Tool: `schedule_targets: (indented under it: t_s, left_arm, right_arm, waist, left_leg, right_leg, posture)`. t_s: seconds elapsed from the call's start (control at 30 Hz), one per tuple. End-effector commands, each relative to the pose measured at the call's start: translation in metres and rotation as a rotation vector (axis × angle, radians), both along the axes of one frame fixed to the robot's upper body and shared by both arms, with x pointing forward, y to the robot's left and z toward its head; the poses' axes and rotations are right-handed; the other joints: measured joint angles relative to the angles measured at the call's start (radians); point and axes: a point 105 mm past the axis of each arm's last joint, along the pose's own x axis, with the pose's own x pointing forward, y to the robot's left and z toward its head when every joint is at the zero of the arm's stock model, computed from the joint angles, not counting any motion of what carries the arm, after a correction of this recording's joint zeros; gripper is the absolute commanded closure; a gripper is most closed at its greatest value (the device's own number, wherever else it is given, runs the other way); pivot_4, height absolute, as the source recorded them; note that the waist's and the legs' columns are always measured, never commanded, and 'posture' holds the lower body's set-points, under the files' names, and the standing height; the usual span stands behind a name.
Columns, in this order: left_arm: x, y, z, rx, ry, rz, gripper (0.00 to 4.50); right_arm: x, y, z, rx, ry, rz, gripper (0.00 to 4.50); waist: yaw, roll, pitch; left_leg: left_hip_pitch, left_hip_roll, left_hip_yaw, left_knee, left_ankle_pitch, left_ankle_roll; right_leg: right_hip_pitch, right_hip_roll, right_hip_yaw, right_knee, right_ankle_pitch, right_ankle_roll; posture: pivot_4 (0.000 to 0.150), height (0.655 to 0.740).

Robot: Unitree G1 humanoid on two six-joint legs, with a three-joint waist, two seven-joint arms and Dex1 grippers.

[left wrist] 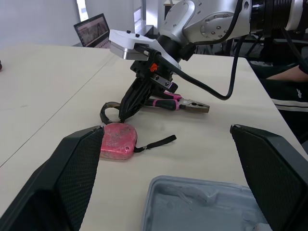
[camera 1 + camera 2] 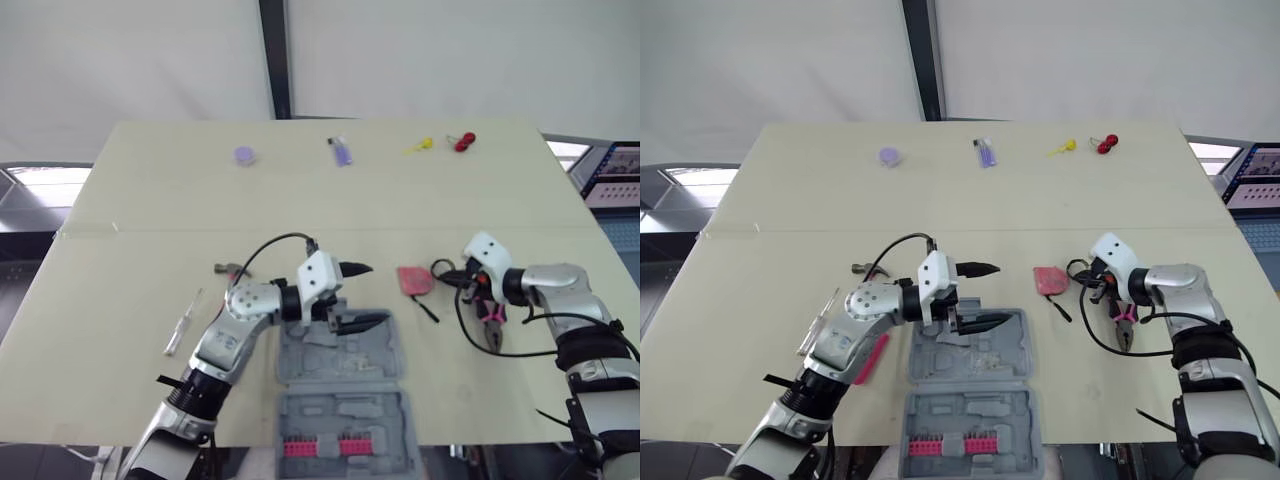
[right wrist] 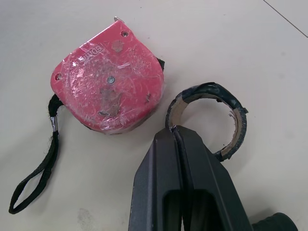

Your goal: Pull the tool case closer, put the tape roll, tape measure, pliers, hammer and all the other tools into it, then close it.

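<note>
At the tape roll's rim, the right gripper [image 3: 172, 129] has its fingers pressed shut, with nothing between them. The roll lies on the table [image 2: 150, 200], just beside the pink tape measure [image 3: 108, 82], and the pink-handled pliers [image 1: 178, 102] are on the gripper's other side. Left gripper [image 2: 372, 293] is spread wide and holding nothing, hovering over the far edge of the open grey tool case [image 2: 380, 365], which sits at the near table edge.

Likely step: opening the right gripper to get its fingers around the roll.

Risks:
- The grip will be on a thin rim only, so the roll could twist or slip out during the lift or on the way across.
- Tape measure and its black strap are very close, so a sideways drag could shove or snag them.
- Left gripper sits near the drop path, so the arms could collide unless it clears first.
- Case tray is shallow-looking — a drop from high up could bounce the roll out.

Most tools remain outside the case.
</note>
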Motion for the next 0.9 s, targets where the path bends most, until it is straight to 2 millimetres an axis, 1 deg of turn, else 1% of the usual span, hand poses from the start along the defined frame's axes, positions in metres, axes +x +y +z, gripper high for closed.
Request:
schedule_targets:
  t_s: [0.03,0.3,0.4,0.43,0.47,0.5,0.67,0.9]
  left_arm:
    - [-0.005,-0.003,0.009,-0.015,-0.041,-0.015,0.0]
    - [-0.004,-0.004,0.01,-0.014,-0.045,-0.017,0.0]
    - [-0.004,-0.004,0.011,-0.014,-0.046,-0.019,0.0]
    - [-0.004,-0.004,0.011,-0.014,-0.046,-0.02,0.0]
    - [-0.004,-0.004,0.011,-0.014,-0.046,-0.021,0.0]
    - [-0.004,-0.004,0.011,-0.014,-0.046,-0.022,0.0]
    - [-0.005,-0.005,0.011,-0.015,-0.046,-0.024,0.0]
    - [-0.005,-0.006,0.012,-0.017,-0.047,-0.023,0.0]
  right_arm:
    - [0.003,-0.001,0.007,0.004,-0.026,-0.003,4.48]
    - [0.002,0.0,0.014,0.016,-0.04,0.015,4.48]
    - [0.004,0.003,0.02,0.034,-0.051,0.024,3.67]
    - [0.004,0.004,0.022,0.04,-0.058,0.026,3.22]
    - [0.005,0.004,0.024,0.045,-0.063,0.023,2.58]
    - [0.006,0.005,0.024,0.049,-0.065,0.023,2.21]
    - [0.006,0.006,0.023,0.049,-0.058,0.03,2.21]
    - [0.006,0.003,0.012,0.015,-0.04,0.018,2.21]
  waist:
    - [0.0,0.0,0.0]
    - [0.0,0.0,0.0]
    - [0.0,0.0,0.0]
    - [0.0,0.0,0.0]
    - [0.0,0.0,0.0]
    - [0.0,0.0,0.0]
    - [0.0,0.0,0.0]
    - [0.0,0.0,0.0]
  left_leg:
    - [0.0,0.0,0.0,0.0,0.0,0.0]
    - [0.0,0.0,0.0,0.0,0.0,0.0]
    - [0.0,0.0,0.0,0.0,0.0,0.0]
    - [0.0,0.0,0.0,0.0,0.0,0.0]
    - [0.0,0.0,0.0,0.0,0.0,0.0]
    - [0.0,0.0,0.0,0.0,0.0,0.0]
    - [0.0,0.0,0.0,0.0,0.0,0.0]
    - [0.0,0.0,0.0,0.0,0.0,0.0]
  right_leg:
    - [0.0,0.0,0.0,0.0,0.0,0.0]
    - [0.0,0.0,0.0,0.0,0.0,0.0]
    - [0.0,0.0,0.0,0.0,0.0,0.0]
    - [0.0,0.0,0.0,0.0,0.0,0.0]
    - [0.0,0.0,0.0,0.0,0.0,0.0]
    - [0.0,0.0,0.0,0.0,0.0,0.0]
    - [0.0,0.0,0.0,0.0,0.0,0.0]
    - [0.0,0.0,0.0,0.0,0.0,0.0]
  posture:
    - [0.15,0.74]
    - [0.15,0.74]
    - [0.15,0.74]
    - [0.15,0.74]
    - [0.15,0.74]
    - [0.15,0.74]
    - [0.15,0.74]
    - [0.15,0.74]
